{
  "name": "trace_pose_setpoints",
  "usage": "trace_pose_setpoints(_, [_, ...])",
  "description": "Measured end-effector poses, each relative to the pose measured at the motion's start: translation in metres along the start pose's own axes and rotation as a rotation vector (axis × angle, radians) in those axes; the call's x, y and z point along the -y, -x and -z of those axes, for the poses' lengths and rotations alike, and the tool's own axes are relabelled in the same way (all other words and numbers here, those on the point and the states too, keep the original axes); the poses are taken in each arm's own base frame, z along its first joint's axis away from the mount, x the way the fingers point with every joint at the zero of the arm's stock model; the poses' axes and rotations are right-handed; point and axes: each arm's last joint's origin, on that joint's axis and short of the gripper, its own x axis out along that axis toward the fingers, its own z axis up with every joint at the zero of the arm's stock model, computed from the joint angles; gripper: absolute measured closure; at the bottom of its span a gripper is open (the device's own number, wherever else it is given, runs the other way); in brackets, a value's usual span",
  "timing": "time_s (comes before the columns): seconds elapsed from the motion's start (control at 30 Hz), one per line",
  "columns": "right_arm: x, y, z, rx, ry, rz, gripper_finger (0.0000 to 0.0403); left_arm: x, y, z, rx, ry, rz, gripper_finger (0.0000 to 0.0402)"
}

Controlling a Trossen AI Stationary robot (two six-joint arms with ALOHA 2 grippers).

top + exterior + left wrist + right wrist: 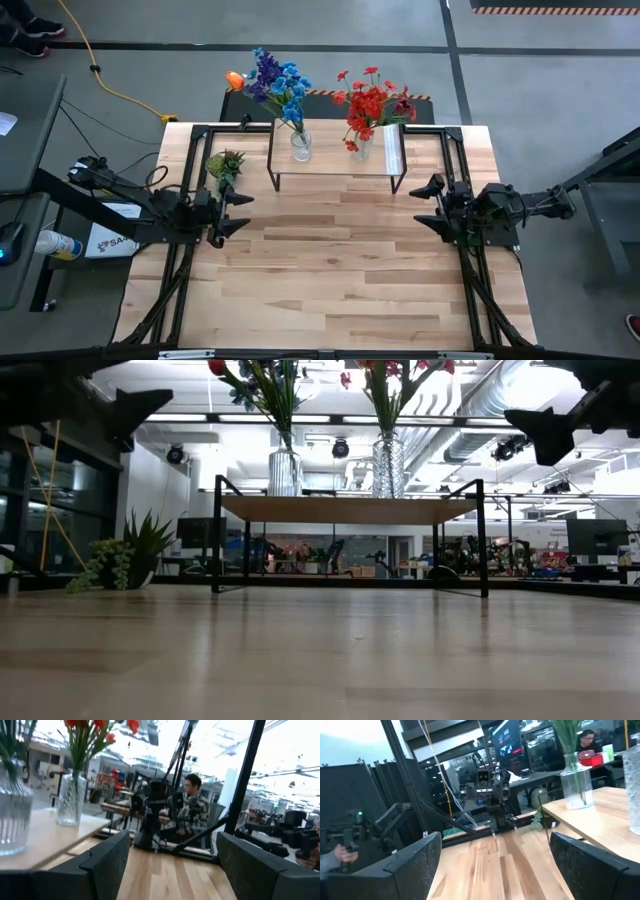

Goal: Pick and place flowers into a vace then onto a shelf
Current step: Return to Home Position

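The flowers [278, 80] stood in two glass vases [300, 146] on the shelf [335, 152]. My left gripper [238, 211] and right gripper [428, 203] hung spread and empty either side, well apart from it; judged positioned clear to avoid toppling them.

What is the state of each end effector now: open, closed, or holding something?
Left end effector: open, holding nothing, over the table.
Right end effector: open, holding nothing, over the table.
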Motion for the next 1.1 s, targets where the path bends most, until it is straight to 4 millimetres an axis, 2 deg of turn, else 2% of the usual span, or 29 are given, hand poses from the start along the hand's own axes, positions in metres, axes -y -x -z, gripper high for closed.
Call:
trace_pose_setpoints(0.63, [0.002, 0.0, -0.011, 0.112, 0.078, 0.03, 0.0041, -0.006, 0.02, -0.017, 0.113, -0.083, 0.031, 0.0071])
trace_pose_setpoints(0.77, [0.004, -0.001, -0.007, 0.096, 0.063, 0.006, 0.004, -0.008, 0.025, -0.013, 0.071, -0.076, 0.041, 0.0071])
trace_pose_setpoints(1.1, [0.013, -0.002, 0.005, 0.046, 0.045, 0.07, 0.0041, -0.009, 0.024, -0.002, -0.04, -0.043, 0.037, 0.0071])
